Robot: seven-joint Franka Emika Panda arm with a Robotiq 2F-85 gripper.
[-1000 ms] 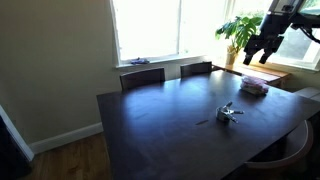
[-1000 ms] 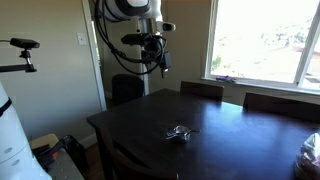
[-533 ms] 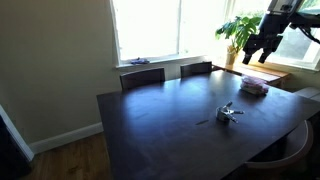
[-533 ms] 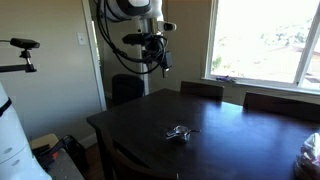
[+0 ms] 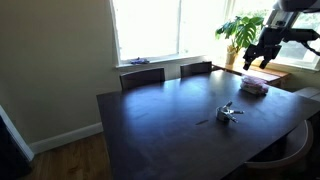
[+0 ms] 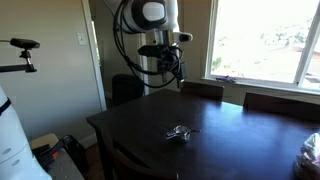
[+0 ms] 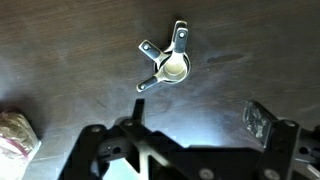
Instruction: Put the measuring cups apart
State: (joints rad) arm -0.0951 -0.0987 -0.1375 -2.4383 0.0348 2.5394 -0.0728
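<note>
Since the earlier frames the arm has swung sideways above the worktop (image 5: 160, 125), most plainly in an exterior view, where the gripper (image 6: 176, 72) now hangs further right, nearer the window. It remains high in the air, well apart from everything below. In the wrist view the gripper (image 7: 175, 125) stands wide, with nothing between its jaws.

The measuring cups (image 7: 167, 63) lie bunched together, handles fanned out, touching one another on the bare dark wood. In both exterior views they sit near the middle of the worktop: (image 5: 229, 113) and (image 6: 180, 131). I judge this the approach: the camera looks down on the cups, but the descent has only just begun, and none has been parted.

The worktop is a large dark table. Bright windows fill the far wall, two chair backs (image 5: 142, 77) stand at the far edge, a leafy plant (image 5: 237, 30) is far right, and a pinkish bundle (image 5: 254, 86) rests beyond the cups.
</note>
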